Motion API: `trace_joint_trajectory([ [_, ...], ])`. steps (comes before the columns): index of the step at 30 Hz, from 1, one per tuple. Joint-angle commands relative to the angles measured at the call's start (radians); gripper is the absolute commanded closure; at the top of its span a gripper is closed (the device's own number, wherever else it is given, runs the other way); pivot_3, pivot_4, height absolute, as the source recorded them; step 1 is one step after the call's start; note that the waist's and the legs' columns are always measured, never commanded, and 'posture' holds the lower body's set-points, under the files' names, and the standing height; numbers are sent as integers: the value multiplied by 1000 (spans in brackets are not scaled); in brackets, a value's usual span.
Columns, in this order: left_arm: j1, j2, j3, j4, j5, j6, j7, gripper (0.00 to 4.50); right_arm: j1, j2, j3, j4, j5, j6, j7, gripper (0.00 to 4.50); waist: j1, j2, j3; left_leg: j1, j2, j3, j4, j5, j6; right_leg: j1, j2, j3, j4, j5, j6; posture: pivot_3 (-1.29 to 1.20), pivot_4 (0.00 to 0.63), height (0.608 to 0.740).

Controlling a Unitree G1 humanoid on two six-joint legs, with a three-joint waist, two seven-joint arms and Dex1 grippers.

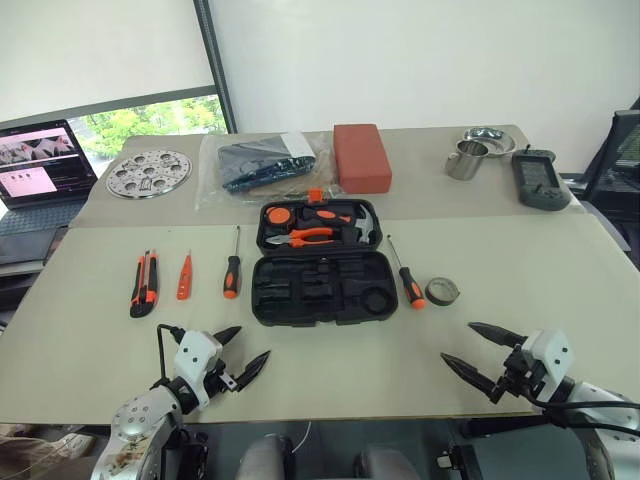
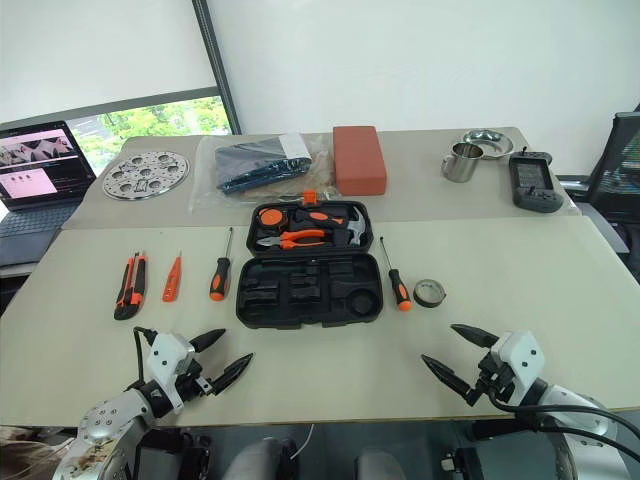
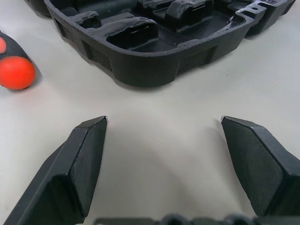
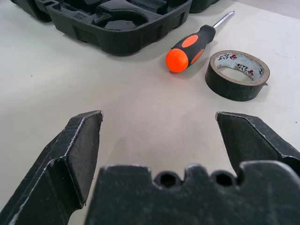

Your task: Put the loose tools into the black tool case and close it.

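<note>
The left hand [image 1: 242, 357] hovered low over the near edge of the counter [image 1: 560, 290] with its two black fingers spread wide and nothing between them; the right hand [image 1: 484, 356] hung likewise at the near right, fingers wide apart and empty. Just ahead of both, in the middle of the counter, the black tool case [image 1: 322, 288] lay open, its near half showing empty slots and its far half holding orange-handled pliers [image 1: 303, 237] and a hammer [image 1: 352, 222]. Beside the case on its right lay a screwdriver [image 1: 408, 278] and, just past it, the small roll [image 1: 442, 291]. To the case's left lay a second screwdriver [image 1: 232, 268], then the orange pen-like tool [image 1: 184, 277], then the utility knife [image 1: 144, 283], each apart from the next. Beyond the case sat a red block [image 1: 361, 157] and a clear bag [image 1: 258, 166].
</note>
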Motion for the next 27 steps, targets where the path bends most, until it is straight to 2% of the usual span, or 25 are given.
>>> trace_joint_trajectory([
  [1,4,-2,0,-4,6,-24,4,351,-18,-18,-23,4,10,-31,8,20,0,0,0,0,0,0,0,0,0,0,0,0,0,0,0,0,150,740],
  [12,3,-11,9,6,3,-39,17,351,-45,-28,-19,35,15,-46,24,20,0,0,0,0,0,0,0,0,0,0,0,0,0,0,0,0,150,740],
  [16,11,-16,42,-40,-35,-47,21,351,-51,-33,-28,-28,52,-20,33,20,-1,0,0,0,0,0,0,0,0,0,0,0,0,0,0,0,150,740],
  [20,-66,-54,106,-171,-125,102,155,351,-129,-41,-8,-158,138,94,-4,20,-2,-1,1,0,1,0,0,0,0,0,1,0,0,0,0,0,150,740],
  [27,-345,-167,111,-176,-57,357,487,351,-274,-50,118,-363,216,303,-61,20,7,-2,2,-1,-2,-2,2,0,0,1,6,-1,2,0,2,0,150,740],
])
